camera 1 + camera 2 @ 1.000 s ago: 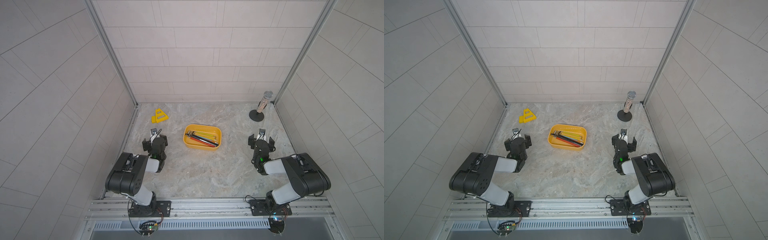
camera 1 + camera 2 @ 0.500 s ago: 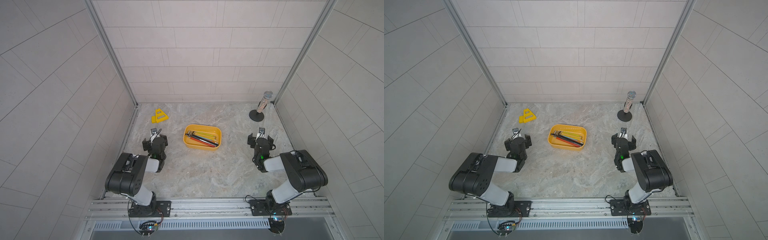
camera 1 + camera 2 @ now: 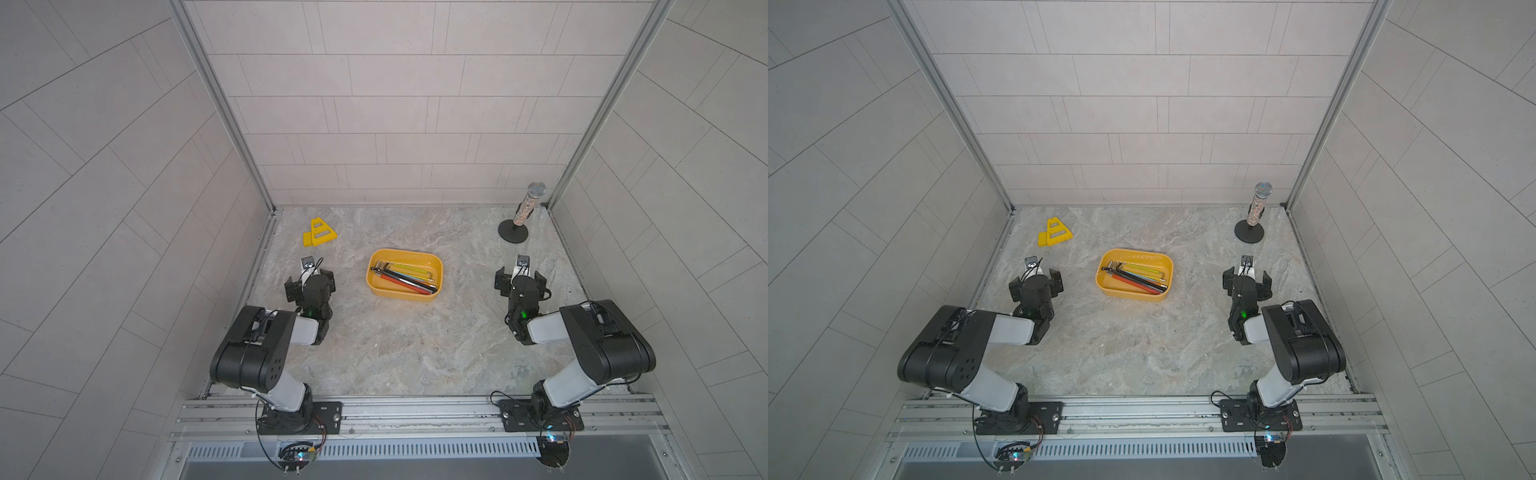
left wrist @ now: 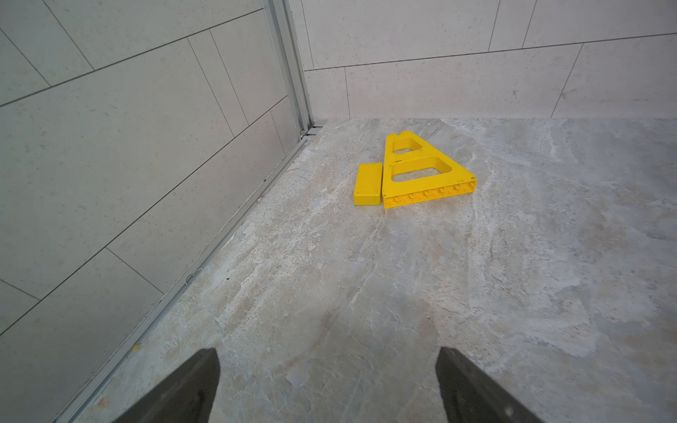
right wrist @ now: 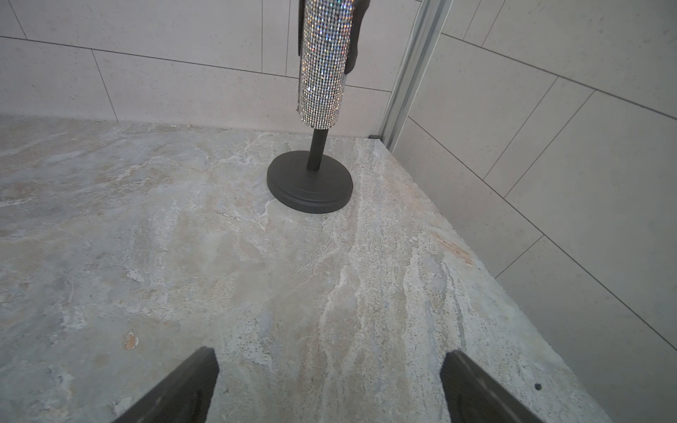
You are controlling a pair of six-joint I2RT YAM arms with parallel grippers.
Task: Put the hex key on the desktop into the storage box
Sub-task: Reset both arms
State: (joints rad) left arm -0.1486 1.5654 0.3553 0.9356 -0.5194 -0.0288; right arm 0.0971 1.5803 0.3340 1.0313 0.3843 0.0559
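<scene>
matt marbled desktop, glossy plastic storage box

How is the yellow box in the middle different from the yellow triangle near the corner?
The box is a rounded rectangle; the triangle is flat with two holes. The box holds hex keys; the triangle holds nothing. The box sits in the middle of the desktop; the triangle lies near the back corner. Both are yellow.
</scene>
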